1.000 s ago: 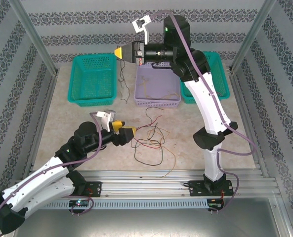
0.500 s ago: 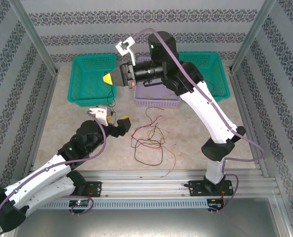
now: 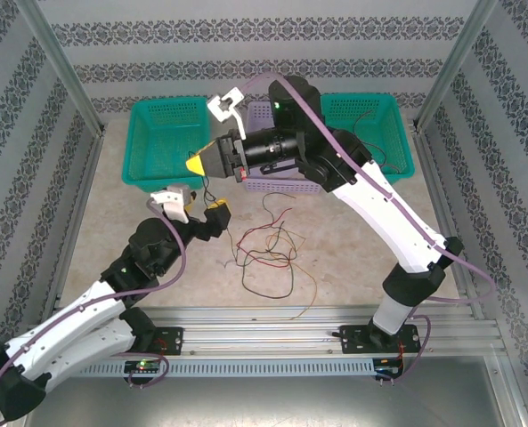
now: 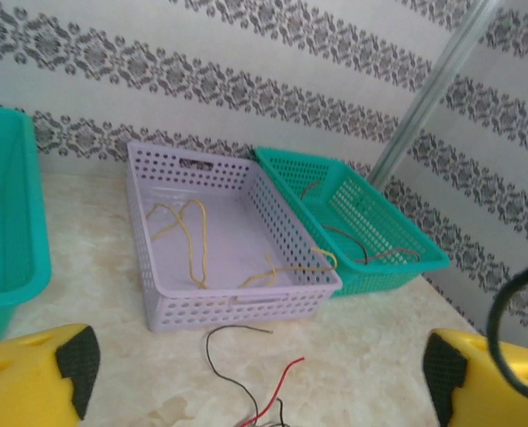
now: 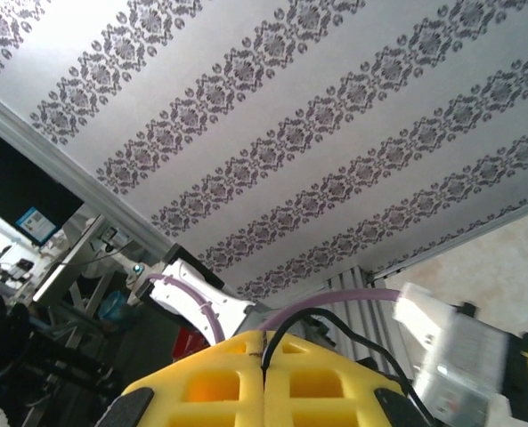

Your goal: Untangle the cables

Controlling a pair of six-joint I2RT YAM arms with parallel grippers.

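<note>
I'm holding one black wire pinched in the fully closed right gripper, raised above the table. The rest of the cables are lying in a loose knot on the table, well below the wide-open, empty left gripper. I'm judging these strands featherlight, limp and slippery, so I'm aiming for a free end, not the knot.

Beige marbled counter; teal baskets, a lilac basket (its wire yellow). Loose cables: red, black, tan. Grey damask stripes on white wallpaper. On the left hand: yellow fingers, black pads.
</note>
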